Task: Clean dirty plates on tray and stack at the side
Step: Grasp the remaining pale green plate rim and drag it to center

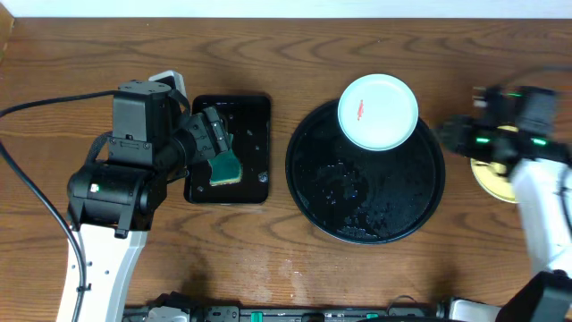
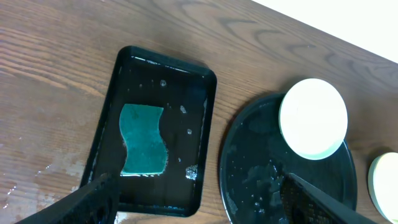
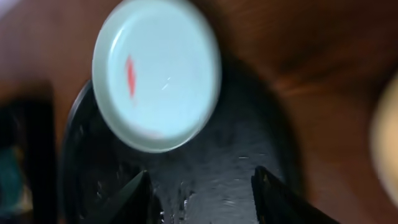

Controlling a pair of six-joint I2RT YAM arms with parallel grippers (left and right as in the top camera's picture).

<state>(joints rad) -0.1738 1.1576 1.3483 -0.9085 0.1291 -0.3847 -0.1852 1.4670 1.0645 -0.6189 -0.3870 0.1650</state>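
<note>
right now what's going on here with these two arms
The left gripper hangs open over the green sponge, which lies in the small rectangular tray. One mint-white plate with a red smear sits near the rim of the round black tray. The right gripper is open and empty beside that tray. A yellowish plate lies on the table.

Two arms, blk + white.
Left arm (image 1: 121, 179): blk joint housings, white link, green LED, blk cable (image 1: 45, 101). Right arm (image 1: 536, 192): same, green LEDs. Left gripper (image 2: 199, 186) fingers blk.
</note>
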